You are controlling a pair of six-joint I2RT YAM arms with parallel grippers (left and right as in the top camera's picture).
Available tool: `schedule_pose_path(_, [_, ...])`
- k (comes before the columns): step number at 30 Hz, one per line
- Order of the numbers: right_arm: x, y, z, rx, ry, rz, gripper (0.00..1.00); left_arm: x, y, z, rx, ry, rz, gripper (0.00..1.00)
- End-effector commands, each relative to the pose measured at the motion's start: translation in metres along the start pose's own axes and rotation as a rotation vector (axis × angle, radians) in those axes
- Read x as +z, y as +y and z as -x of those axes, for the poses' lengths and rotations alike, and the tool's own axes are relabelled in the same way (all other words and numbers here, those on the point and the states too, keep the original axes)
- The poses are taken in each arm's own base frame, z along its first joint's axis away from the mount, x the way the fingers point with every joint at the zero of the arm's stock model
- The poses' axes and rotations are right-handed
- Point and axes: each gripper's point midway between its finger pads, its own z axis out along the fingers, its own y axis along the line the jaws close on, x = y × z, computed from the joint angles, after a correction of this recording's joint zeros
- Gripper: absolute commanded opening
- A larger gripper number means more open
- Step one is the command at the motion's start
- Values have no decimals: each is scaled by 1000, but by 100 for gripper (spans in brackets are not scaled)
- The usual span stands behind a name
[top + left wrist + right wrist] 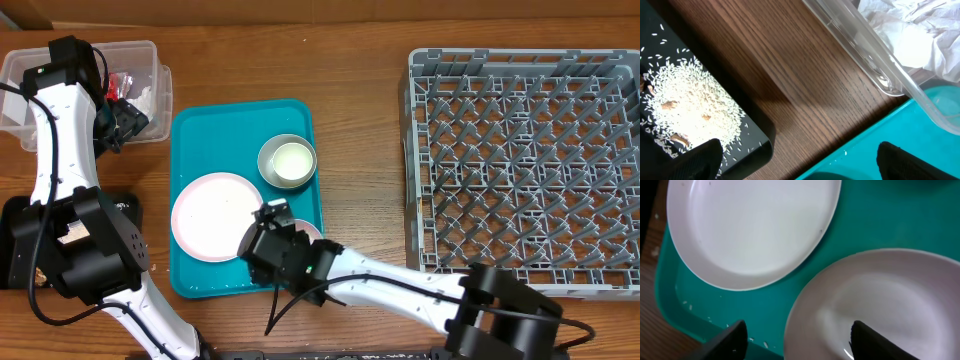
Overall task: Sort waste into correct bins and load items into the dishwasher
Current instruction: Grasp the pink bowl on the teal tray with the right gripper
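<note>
No text, label, brand or number can be read in any view; the red wrapper [123, 82] shows too small for print.

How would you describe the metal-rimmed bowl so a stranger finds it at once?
Find the teal tray left of the big grey rack. The bowl sits in the tray's top right corner in the overhead view. Unlike the flat plate and the all-white bowl beside it, it has a grey metal rim.

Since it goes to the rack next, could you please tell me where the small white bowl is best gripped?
The small white bowl sits upright and open on the teal tray, so I'd pinch its thin rim from above, one of the fingers inside, one outside.
</note>
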Motion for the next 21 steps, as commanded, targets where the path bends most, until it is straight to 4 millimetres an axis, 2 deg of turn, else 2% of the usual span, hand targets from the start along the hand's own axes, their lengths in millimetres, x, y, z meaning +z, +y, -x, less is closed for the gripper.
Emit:
schedule_pose_path(1, [0, 11, 6, -9, -35, -3, 58, 1, 3, 1, -16, -1, 8, 100])
schedule_pose_path(6, [0, 18, -3, -31, -25, 5, 43, 1, 3, 1, -16, -1, 8, 100])
schedule_pose_path(11, [7, 19, -16, -56, -17, -16, 43, 1, 3, 1, -16, -1, 8, 100])
schedule_pose_path(18, [9, 16, -16, -59, -25, -33, 39, 1, 3, 1, -16, -1, 8, 100])
schedule_pose_path(21, [8, 18, -14, -58, -30, -29, 27, 1, 3, 1, -16, -1, 8, 100])
